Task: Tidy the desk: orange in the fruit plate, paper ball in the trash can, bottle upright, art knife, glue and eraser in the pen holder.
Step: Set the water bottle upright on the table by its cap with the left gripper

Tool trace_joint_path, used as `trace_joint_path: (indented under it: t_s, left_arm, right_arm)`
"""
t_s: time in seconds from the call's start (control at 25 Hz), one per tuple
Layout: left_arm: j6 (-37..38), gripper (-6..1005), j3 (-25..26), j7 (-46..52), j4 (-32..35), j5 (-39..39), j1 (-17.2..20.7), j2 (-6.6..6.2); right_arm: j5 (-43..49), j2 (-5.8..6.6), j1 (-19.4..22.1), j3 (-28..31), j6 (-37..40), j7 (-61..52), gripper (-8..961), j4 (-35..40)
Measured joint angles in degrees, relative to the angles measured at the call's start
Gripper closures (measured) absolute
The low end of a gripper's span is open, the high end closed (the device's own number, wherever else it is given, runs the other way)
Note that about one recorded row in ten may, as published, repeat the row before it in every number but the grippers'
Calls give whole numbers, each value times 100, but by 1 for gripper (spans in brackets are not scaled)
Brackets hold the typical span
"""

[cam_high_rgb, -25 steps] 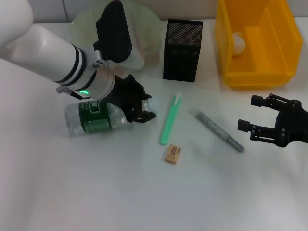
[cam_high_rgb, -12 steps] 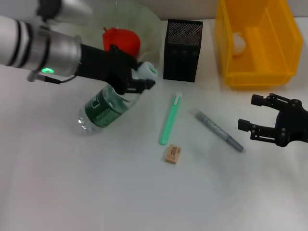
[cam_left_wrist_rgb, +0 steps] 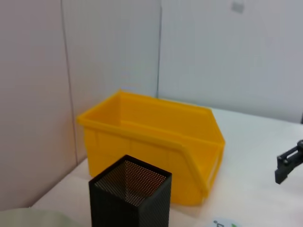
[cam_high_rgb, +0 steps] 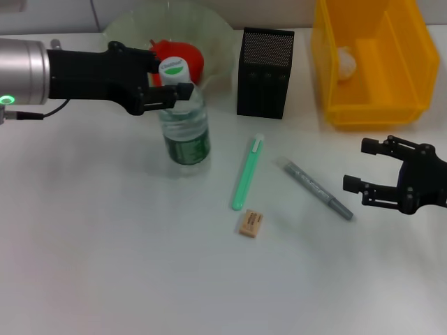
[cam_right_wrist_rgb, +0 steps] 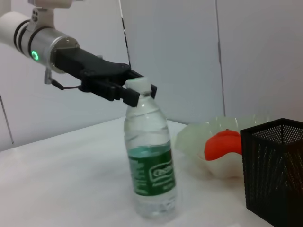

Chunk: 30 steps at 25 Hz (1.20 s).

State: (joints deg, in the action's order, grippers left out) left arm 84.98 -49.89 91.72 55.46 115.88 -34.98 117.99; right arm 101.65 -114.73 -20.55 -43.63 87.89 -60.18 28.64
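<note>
While the bottle step closes, the rest waits.
Left end effector (cam_high_rgb: pixel 170 93): clenched on the neck of the bottle (cam_high_rgb: pixel 184 125), which is still being moved before the plate (cam_high_rgb: pixel 220 42).
Next: release it without tipping it.
Eraser (cam_high_rgb: pixel 251 223): near the middle, untouched.
Right end effector (cam_high_rgb: pixel 370 173): released, idle.
Hidden: the orange (cam_high_rgb: pixel 183 54), partly behind the cap.
</note>
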Motion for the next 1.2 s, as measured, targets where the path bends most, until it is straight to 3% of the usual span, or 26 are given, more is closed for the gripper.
trace_joint_path:
  t_s: [0.48,0.52,0.56,0.76,1.2]
  left_arm:
    - [-16,554,163,-199,-136,-664,349,-112]
    - [-19,554,315,-259,-210,-684,378,-118]
    - [17,554,873,-503,-502,-688,394,-120]
    - [-61,554,1268,-800,-848,-690,410,-158]
    - [-730,553,1544,-1286,-1091,-708,476,-75]
  right_arm:
    - [170,-3,-114,-29,63,7,170,-4]
    - [170,-3,-114,-29,63,7,171,-4]
    - [177,-3,-118,-30,63,6,171,-9]
    - [180,7,-123,-32,62,2,172,-8]
    - [180,5,-143,-32,108,-22,175,1]
